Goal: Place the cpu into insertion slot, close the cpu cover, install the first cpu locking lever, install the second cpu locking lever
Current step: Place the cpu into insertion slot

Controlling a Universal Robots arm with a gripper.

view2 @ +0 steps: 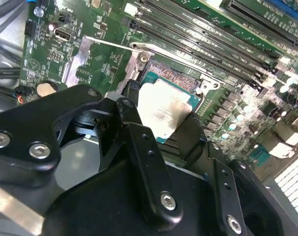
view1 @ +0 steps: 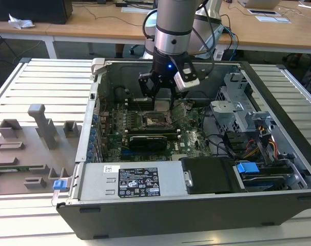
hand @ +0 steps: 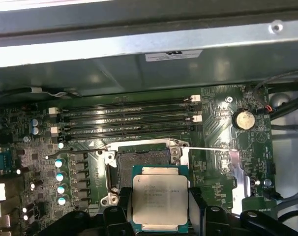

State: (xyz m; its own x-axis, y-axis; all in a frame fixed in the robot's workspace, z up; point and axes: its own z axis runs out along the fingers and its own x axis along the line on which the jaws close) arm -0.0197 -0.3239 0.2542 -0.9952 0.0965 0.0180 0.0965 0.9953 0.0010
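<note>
Cpu (hand: 160, 196) pinched flat between the fingers of the gripper (hand: 160, 209), above the socket.
Insertion slot (hand: 139, 164) sits bare just beyond the chip (toward the memory slots (hand: 129, 118)), sides looking roughly parallel.

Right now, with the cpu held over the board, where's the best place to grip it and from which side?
Probably by two opposite side edges, coming down from above. The cpu is a thin flat square lying face up, so only its edges offer purchase; the gripper pinches it that way, near the empty insertion slot.
</note>
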